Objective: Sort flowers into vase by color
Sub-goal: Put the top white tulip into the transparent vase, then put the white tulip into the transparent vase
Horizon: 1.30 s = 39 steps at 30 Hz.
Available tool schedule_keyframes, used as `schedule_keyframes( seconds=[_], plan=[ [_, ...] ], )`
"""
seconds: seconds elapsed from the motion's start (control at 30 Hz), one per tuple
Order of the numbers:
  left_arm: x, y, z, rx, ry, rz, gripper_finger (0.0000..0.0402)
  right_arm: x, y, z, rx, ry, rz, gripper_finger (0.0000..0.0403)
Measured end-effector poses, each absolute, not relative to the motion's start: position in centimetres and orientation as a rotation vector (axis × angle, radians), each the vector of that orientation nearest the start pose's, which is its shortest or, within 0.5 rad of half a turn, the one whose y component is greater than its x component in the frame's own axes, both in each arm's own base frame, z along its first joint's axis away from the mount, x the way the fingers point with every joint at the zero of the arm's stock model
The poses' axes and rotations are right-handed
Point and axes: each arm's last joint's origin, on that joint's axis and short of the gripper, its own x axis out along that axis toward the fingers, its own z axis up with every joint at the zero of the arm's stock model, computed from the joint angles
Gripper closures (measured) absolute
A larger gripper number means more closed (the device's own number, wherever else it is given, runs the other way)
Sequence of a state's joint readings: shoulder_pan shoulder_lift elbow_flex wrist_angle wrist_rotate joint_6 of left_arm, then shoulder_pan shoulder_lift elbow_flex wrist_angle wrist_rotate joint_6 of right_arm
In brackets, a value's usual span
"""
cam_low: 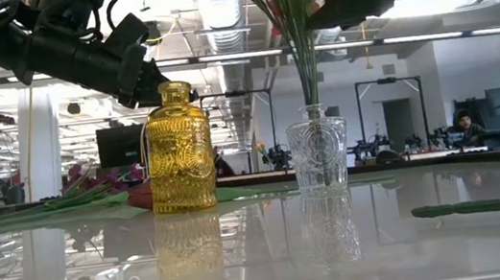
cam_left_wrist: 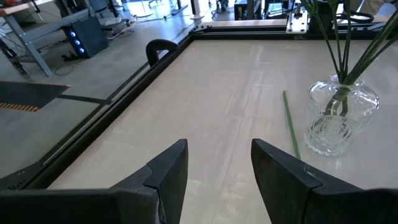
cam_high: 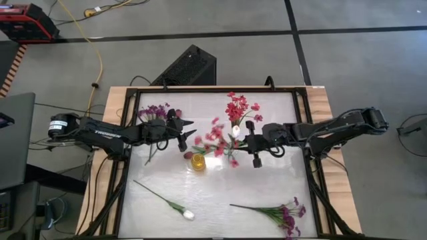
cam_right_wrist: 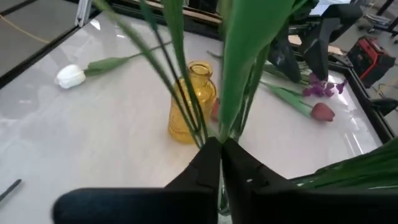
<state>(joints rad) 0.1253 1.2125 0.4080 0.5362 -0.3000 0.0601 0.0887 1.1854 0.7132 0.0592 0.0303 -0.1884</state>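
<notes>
A clear glass vase (cam_low: 320,155) stands mid-table with green stems (cam_low: 301,46) upright in it and red-pink blossoms (cam_high: 237,107) above. My right gripper (cam_right_wrist: 221,144) reaches in from the table's right and is shut on those stems above the vase. A yellow glass vase (cam_low: 176,150) stands just to the near left of the clear one. My left gripper (cam_high: 189,133) hovers open left of both vases, holding nothing. A white-bud flower (cam_high: 189,215) and a purple spray (cam_high: 288,217) lie flat near the front edge. More purple blossoms (cam_high: 155,112) lie under the left arm. My right gripper pinches the green stems (cam_right_wrist: 208,134) of the red-pink flowers between its two fingers, a little above the clear vase's mouth. The fingers come from the table's right side, slanting down, across the stems. The stems stand upright with their lower ends inside the clear vase.
A single green stem (cam_left_wrist: 290,124) lies on the table beside the clear vase. A pink bud (cam_right_wrist: 322,112) lies on its side beyond the yellow vase. A black frame (cam_high: 130,167) rims the table. Open tabletop lies between the vases and the front flowers.
</notes>
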Motion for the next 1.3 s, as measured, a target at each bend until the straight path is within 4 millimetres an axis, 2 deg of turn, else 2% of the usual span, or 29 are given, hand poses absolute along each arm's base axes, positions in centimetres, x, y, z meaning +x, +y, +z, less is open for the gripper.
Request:
schedule_keyframes(
  seconds=[0.37, 0.6, 0.93, 1.17, 1.3],
  plan=[
    [23.0, 3.8, 19.0, 0.082, 0.282, 0.414, 0.0235, 23.5, 2.0, 27.0, -0.127, 0.374, 0.075, 0.0238],
    [23.0, 3.8, 19.0, 0.082, 0.282, 0.414, 0.0235, 21.6, 2.1, 28.5, -0.028, 0.549, 0.089, 0.0177],
    [22.9, 3.6, 18.8, 0.030, 0.303, 0.362, 0.0235, 21.3, 4.4, 28.1, 0.181, 0.666, 0.264, 0.0177],
    [21.5, 1.7, 19.7, -0.234, 0.490, 0.078, 0.0235, 20.8, 7.0, 27.3, 0.220, 0.761, 0.337, 0.0181],
    [20.9, -0.9, 20.5, -0.370, 0.614, -0.088, 0.0235, 20.9, 8.6, 26.8, 0.194, 0.779, 0.395, 0.0181]
  ],
)
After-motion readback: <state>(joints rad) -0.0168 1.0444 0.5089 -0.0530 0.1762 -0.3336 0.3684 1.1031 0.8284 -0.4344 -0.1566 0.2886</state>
